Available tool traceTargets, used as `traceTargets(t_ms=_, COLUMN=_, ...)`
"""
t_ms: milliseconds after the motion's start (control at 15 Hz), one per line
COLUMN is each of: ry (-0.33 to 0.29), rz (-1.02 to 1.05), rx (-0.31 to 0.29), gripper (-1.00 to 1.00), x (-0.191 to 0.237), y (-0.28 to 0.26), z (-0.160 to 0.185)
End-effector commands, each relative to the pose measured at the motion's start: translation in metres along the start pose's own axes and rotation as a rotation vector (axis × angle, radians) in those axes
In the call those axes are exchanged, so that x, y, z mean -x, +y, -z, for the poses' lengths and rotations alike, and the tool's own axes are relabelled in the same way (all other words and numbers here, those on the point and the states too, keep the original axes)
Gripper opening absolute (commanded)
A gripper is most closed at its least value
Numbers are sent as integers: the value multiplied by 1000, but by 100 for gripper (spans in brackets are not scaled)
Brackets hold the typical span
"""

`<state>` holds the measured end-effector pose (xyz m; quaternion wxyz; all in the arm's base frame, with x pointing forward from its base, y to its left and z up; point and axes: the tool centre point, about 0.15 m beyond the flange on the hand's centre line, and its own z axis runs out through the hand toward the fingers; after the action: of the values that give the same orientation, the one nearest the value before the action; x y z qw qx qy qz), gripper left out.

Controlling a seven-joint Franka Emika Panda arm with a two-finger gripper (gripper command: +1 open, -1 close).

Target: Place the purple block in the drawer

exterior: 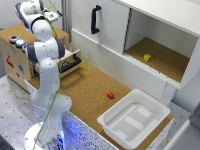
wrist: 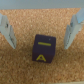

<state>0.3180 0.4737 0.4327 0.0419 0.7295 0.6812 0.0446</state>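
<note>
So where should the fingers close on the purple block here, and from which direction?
From straight above, on its two opposite side faces. The purple block sits flat on the cork between the open fingers, roughly square to them, with its lettered faces towards the camera, so a plain descent and squeeze should hold it.

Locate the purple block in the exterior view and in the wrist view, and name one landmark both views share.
Exterior view: the purple block cannot be seen; the arm stands in front of the area by the drawer, and the hand is not visible either.
Wrist view: the purple block sits mid-picture on the cork, between the open fingers of the hand, touching neither.
Shared landmark: the cork surface.
</note>
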Motion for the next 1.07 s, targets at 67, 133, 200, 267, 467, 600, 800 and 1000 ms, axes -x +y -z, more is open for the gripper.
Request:
traceTargets(t_ms=67, ry=211, rz=-5, rx=70, gripper=-100, x=41, y=-17, z=-14)
traceTargets(t_ms=133, ry=217, rz=-4, rx=66, gripper=-100, x=39, y=-19, z=-15)
traceTargets(t_ms=200, ry=214, rz=1, rx=65, gripper=-100, x=36, y=-21, z=-17)
traceTargets(t_ms=267, ry=205, rz=4, rx=57, gripper=-100, x=32, y=-22, z=-21)
traceTargets(t_ms=467, ry=196, rz=1, rx=62, gripper=-100, x=27, y=-20, z=-21)
traceTargets(t_ms=600, ry=198, rz=-9, rx=87, gripper=-100, x=30, y=-17, z=-8)
traceTargets(t_ms=800, ry=198, rz=-40, rx=134, gripper=-100, x=51, y=-14, z=18)
traceTargets(t_ms=1000, ry=146, rz=-45, rx=146, gripper=-100, x=83, y=-20, z=25)
